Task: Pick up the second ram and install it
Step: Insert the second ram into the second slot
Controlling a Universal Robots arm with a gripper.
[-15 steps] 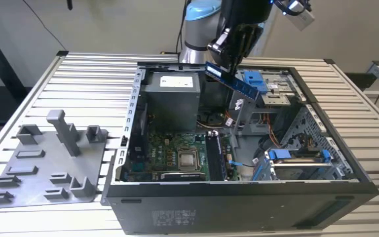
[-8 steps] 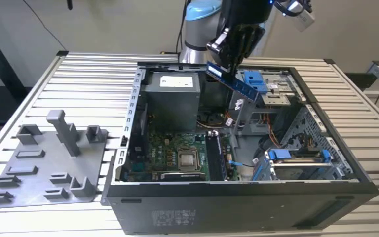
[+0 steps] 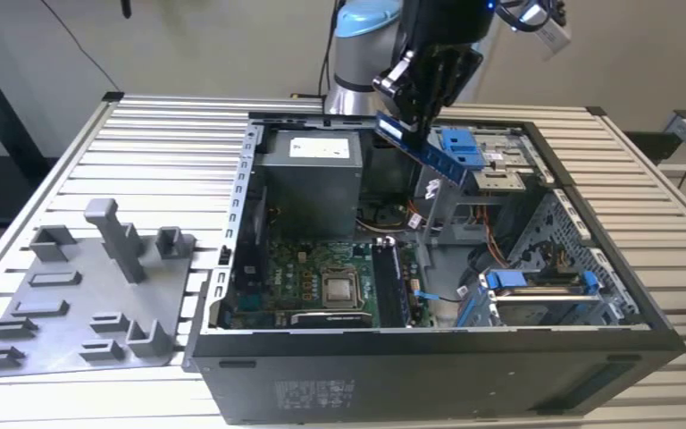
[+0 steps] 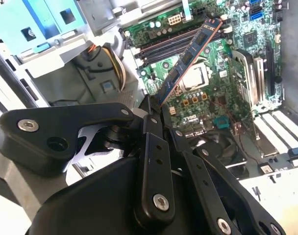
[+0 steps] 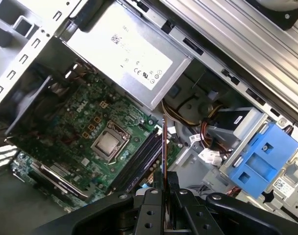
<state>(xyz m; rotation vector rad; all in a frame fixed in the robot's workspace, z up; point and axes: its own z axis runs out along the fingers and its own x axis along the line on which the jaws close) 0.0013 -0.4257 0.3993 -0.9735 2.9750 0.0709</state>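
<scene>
- While my pincer (image 3: 413, 112) hangs above the open computer case (image 3: 414, 384), its jaws are clamped narrow between the two ends of the second ram (image 3: 429, 154), with nothing else in the grip.
- From my fingertips the stick juts out on both sides. In the exterior view its long axis slopes down toward that view's right, so it is tilted, neither level nor upright.
- The stick is in the air over the back of the case and touches nothing but my jaws. Both its ends are well above the motherboard (image 3: 307, 268).
- In the second wrist view the second ram (image 4: 190, 58) reaches from my pincer (image 4: 155, 105) across the picture, over the memory slots (image 4: 163, 46) and past the processor socket (image 4: 200, 76). Its row of black chips faces this camera.
- In the first wrist view I see the second ram (image 5: 163, 152) edge-on, as a thin line rising out of my pincer (image 5: 164, 182). The memory slots (image 5: 139, 164) run slantwise under it, beside the processor socket (image 5: 109, 144).
- By my judgement the stick's long axis crosses the line of the slots and does not lie along it. The slots are below and ahead of my jaws.
- I cannot tell whether any of the slots is already filled.
</scene>
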